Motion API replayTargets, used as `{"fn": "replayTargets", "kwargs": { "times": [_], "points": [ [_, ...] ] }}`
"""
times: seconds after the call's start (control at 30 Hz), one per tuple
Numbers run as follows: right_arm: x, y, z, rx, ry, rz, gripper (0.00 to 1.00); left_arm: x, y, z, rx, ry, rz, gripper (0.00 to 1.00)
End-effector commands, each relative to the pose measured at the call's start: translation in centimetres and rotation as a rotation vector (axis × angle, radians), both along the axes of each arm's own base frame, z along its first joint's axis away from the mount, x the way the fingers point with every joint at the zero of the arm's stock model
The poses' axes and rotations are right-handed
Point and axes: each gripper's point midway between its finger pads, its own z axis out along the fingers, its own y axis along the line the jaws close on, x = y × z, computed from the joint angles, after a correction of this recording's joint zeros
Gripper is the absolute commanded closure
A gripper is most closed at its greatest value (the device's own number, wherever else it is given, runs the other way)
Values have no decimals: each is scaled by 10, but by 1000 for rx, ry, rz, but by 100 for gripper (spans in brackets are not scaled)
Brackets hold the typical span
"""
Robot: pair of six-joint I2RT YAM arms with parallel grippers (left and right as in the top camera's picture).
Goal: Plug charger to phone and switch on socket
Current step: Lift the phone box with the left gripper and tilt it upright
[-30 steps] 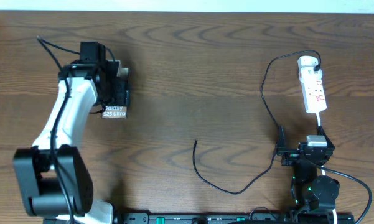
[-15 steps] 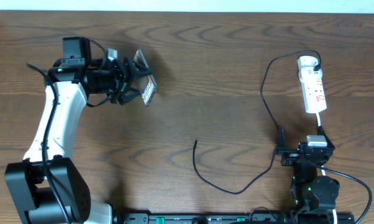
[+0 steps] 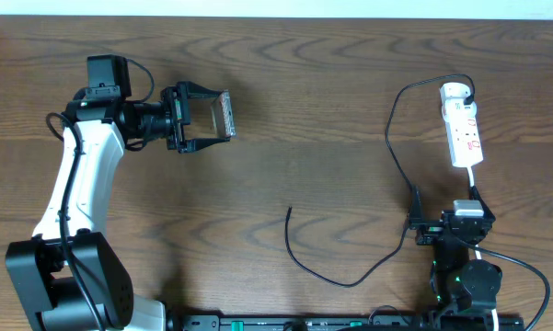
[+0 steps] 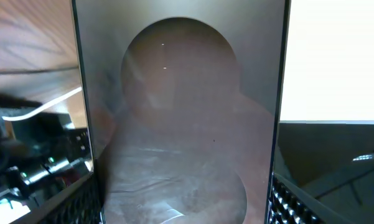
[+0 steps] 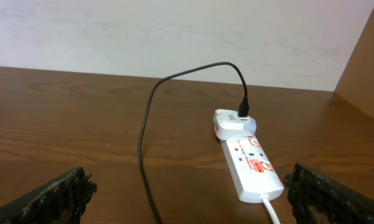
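Phone (image 3: pixel 223 114): at 10 o'clock above the worktop (image 3: pixel 331 64), pinched between the two fingers of the left tool (image 3: pixel 216 117). From overhead it shows as a narrow foreshortened slab turned on edge. In the left wrist view the dark-brown face (image 4: pixel 180 124) fills the middle of the frame, its round darker patch uppermost, with a ribbed finger (image 4: pixel 90 205) against each long side.

Left tool: pressed onto the phone, pointing toward 3 o'clock from the white arm (image 3: pixel 83 175).

Charger (image 3: pixel 350 284): thin black cable, one end in the white adapter (image 3: pixel 455 91) at 2 o'clock. It loops out toward 9 o'clock, runs down past the right arm, sags toward 6 o'clock and curls back up. Its plug tip (image 3: pixel 289 211) lies free on the wood just below centre, well apart from the phone at its 11 o'clock.

Socket (image 3: pixel 464 133): white strip with red marks at 2 o'clock, lying lengthwise from 12 to 6, adapter at its 12 o'clock end, white cord leaving the 6 o'clock end. Switch position too small to tell.

Right tool (image 5: pixel 193 196): at 5 o'clock, fingers spread wide and holding nothing, facing the socket (image 5: pixel 252 165) and adapter (image 5: pixel 233 121). The cable (image 5: pixel 141 140) passes by the left finger.
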Motion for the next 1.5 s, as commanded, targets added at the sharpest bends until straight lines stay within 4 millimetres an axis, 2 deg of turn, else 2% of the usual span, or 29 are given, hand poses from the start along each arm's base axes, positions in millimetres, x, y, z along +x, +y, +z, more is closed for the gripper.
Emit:
{"fn": "replayTargets", "kwargs": {
  "times": [0.0,0.13,0.23,0.33,0.37,0.53,0.73,0.87,1.07,1.27,1.43,1.47],
  "points": [
    [0,1,-1,-10,2,5,1,-2,-4,28,-85,-5,-12,93],
    [0,1,-1,-10,2,5,1,0,-3,25,-64,-9,-3,93],
    [0,1,-1,-10,2,5,1,5,3,14,14,-30,23,93],
    [0,1,-1,-10,2,5,1,14,16,-6,185,-116,40,93],
    [0,1,-1,-10,2,5,1,19,26,-17,292,-170,39,93],
    [0,1,-1,-10,2,5,1,27,50,-43,585,-310,-21,93],
    [0,1,-1,-10,2,5,1,18,78,-76,912,-245,-60,93],
    [0,1,-1,-10,2,5,1,7,87,-87,1058,-185,-89,93],
    [0,0,0,-10,-1,-2,1,2,84,-91,1132,-178,-123,93],
    [0,0,3,-11,-11,-4,1,-1,81,-93,1122,-174,-136,93],
    [0,28,21,43,-85,160,1,0,74,-92,1087,-184,-141,93],
    [-1,29,20,72,-78,163,1,1,72,-91,1074,-192,-140,93]
  ]
}}
